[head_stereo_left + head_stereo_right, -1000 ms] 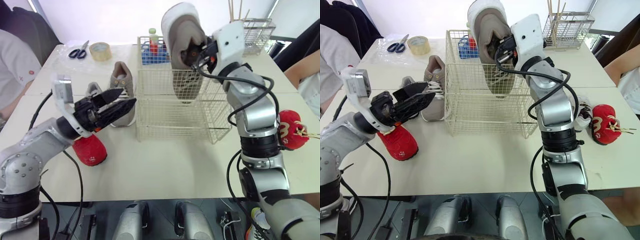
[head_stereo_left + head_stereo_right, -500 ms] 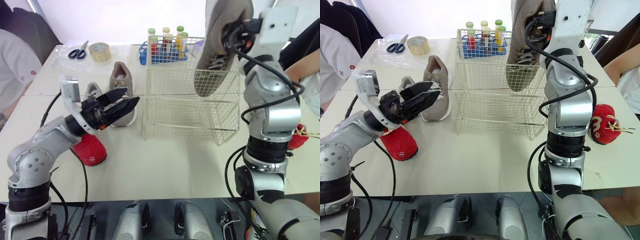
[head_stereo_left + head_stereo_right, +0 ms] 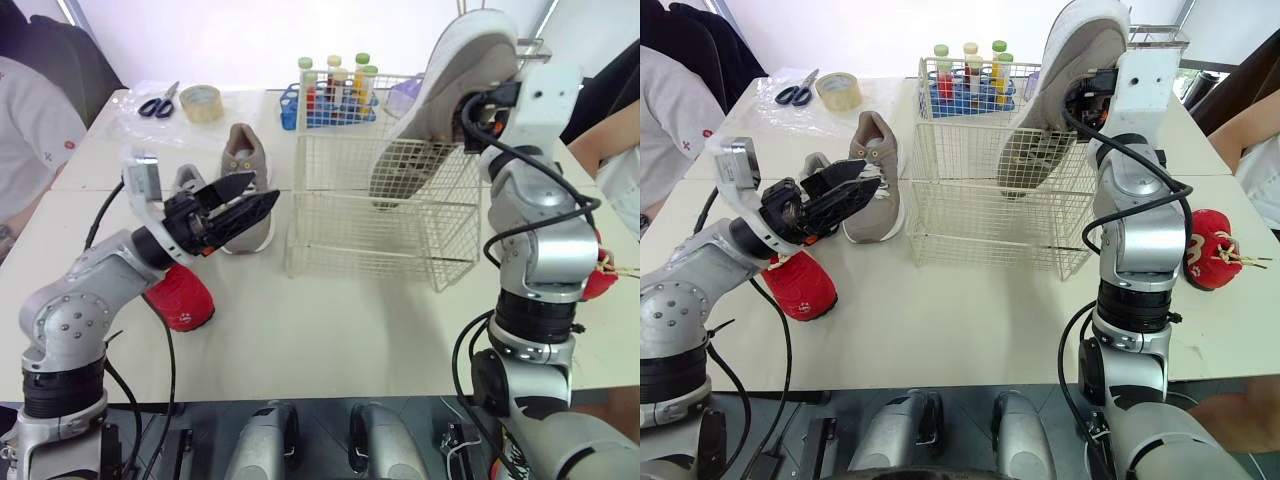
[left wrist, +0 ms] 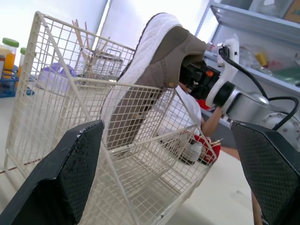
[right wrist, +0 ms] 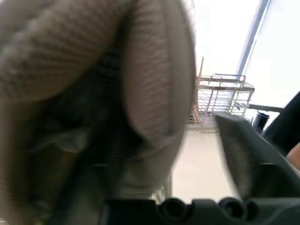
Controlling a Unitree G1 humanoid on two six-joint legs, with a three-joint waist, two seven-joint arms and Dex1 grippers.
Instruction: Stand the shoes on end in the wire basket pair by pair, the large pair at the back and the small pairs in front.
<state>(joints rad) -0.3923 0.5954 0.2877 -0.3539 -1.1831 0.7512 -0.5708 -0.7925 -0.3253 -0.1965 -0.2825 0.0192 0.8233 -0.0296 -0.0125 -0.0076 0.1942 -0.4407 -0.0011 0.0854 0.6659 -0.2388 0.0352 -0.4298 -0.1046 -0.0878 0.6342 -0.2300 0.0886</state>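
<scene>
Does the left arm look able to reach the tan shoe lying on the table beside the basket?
Probably yes. The left gripper, jaws open, hangs right by the tan shoe with nothing between them. The wire basket stands to the side, and the right gripper is letting go of the other shoe.

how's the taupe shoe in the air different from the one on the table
The raised shoe is tilted toe-down into the wire basket, being released by the right claw; the table shoe lies flat on its sole beside the basket, ungripped. Both are taupe with laces.
</scene>
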